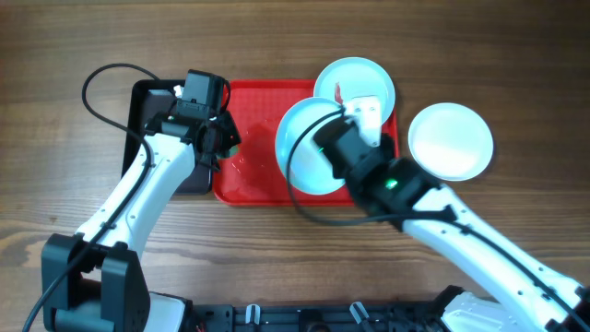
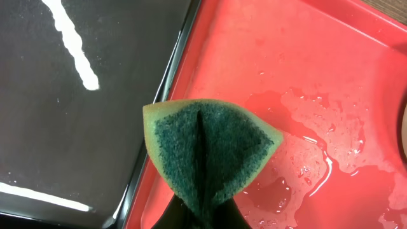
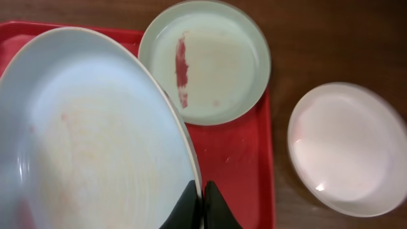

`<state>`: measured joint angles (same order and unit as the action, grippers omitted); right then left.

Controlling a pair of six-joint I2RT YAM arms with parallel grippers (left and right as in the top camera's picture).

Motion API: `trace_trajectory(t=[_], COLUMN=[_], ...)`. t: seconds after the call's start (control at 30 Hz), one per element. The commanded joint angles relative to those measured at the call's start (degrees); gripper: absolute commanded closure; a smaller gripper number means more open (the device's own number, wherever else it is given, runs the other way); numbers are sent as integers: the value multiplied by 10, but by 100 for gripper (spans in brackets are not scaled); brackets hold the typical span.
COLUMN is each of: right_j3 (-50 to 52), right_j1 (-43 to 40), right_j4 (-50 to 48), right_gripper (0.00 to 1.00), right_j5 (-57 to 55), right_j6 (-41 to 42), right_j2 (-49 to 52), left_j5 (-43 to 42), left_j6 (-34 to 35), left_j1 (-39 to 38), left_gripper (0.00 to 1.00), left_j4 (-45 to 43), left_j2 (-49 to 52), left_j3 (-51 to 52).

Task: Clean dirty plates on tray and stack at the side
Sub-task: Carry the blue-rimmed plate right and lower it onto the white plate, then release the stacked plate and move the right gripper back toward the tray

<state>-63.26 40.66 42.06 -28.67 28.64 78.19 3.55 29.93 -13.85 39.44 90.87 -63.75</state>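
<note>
Wet tray [image 2: 286, 57]; right arm [image 1: 396, 184] hides plate [image 1: 300, 138] rim.

**Three Plates, One Wet Tray**

A red tray [image 1: 253, 120] with rounded corners and a raised rim is seen lying flat at mid-table, with water pooled and beaded on its floor [image 2: 331, 76]. A held pale blue plate [image 1: 300, 138] is shown over the tray's right half, pinched at its rim, with only faint reddish traces visible on its face [image 3: 89, 140]. A smeared pale blue plate [image 1: 355, 83] is pictured at the tray's far right corner, jutting past the rim, and a red streak is carried left of its centre [image 3: 203, 60]. A white plate [image 1: 450, 140], with no marks seen on it, is set flat on the bare table just right of the tray [image 3: 346, 149].
</note>
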Motion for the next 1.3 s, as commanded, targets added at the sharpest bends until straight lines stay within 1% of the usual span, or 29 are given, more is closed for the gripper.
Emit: trace_trajectory(t=[0.0,0.13,0.4,0.67,0.9,1.07,1.27], right_j3=[-6,-6,-6,-6,-6,-6,-6], right_j1=[-61,-118,-221,-357,-486,-552,-607], right_j4=[-2,-2,-18,-15,11,34,83], right_gripper=[96,96,96,96,96,96,96], right_j5=[186,263,377,441,427,385,339], right_j6=[14,14,-2,-17,-32,-41,-30], right_j2=[-29,-33,-33,-33,-33,-20,36], left_j5=[3,3,3,3,3,3,2], left_j6=[6,6,6,6,6,6,6], left_j1=[2,2,2,2,2,2,2], left_gripper=[96,96,96,96,96,96,96], left_j4=[-4,-7,-14,-30,-21,-20,-19], left_j2=[4,4,4,4,4,4,4], left_j3=[0,0,0,0,0,0,0])
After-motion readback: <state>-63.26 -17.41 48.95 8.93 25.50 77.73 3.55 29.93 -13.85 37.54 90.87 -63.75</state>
